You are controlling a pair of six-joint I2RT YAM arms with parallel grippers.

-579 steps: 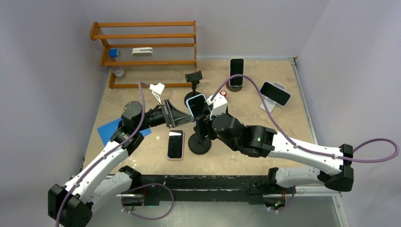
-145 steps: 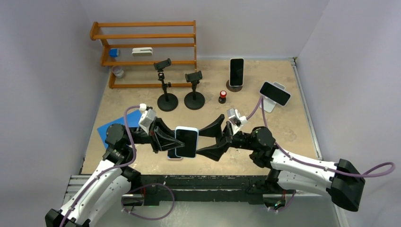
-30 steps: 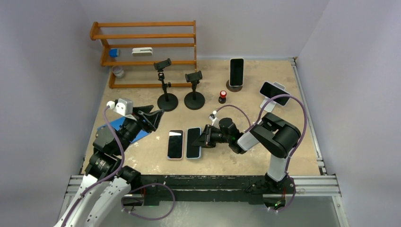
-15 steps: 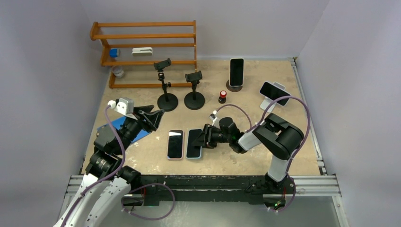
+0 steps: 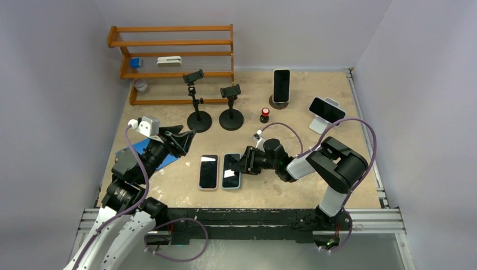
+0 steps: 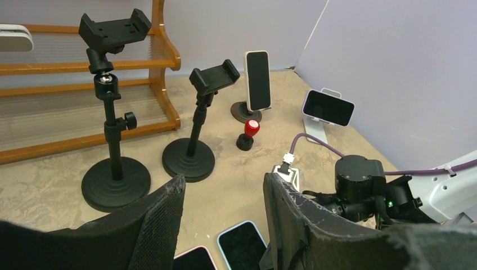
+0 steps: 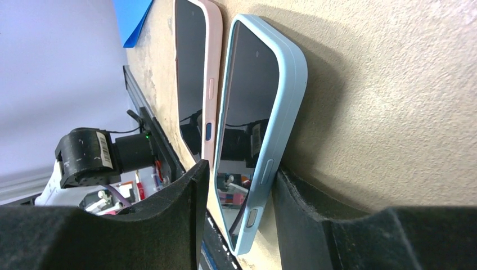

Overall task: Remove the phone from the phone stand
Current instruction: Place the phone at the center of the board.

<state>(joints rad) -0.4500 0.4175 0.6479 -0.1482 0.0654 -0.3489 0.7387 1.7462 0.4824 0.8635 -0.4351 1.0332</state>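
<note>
Your right end effector [image 5: 243, 164] sits low at the desk [image 5: 163, 115], turned on its side, at the right edge of the blue-cased phone [image 5: 230, 171]. Its jaws are spread. In the right wrist view the fingers [image 7: 169, 219] stand on either side of the phone's edge, and the one on the screen side stands clear of the glass. You cannot tell from here whether the other finger touches the case.

The blue-cased phone lies screen up on the desk near the middle, held by neither stand. Just to its left, side by side with it, lies a pink-cased phone [image 5: 208, 172], also screen up.

Your left end effector [image 5: 183, 140] hangs raised over the left of the desk, spread wide with nothing between its fingers, pointing towards the far side. A blue sheet [image 5: 126, 152] lies on the desk under that arm.

Farther back stand the taller stand [image 5: 199, 120] and, to its right, the shorter stand [image 5: 231, 118], both well apart from the blue-cased phone. To their right stands a small red-topped object [image 5: 264, 115]. Beyond it a third phone [image 5: 281, 83] stands upright on a round base. A fourth phone [image 5: 326, 110] leans on a white holder at the far right. A wooden rack [image 5: 171, 56] stands along the far left.
</note>
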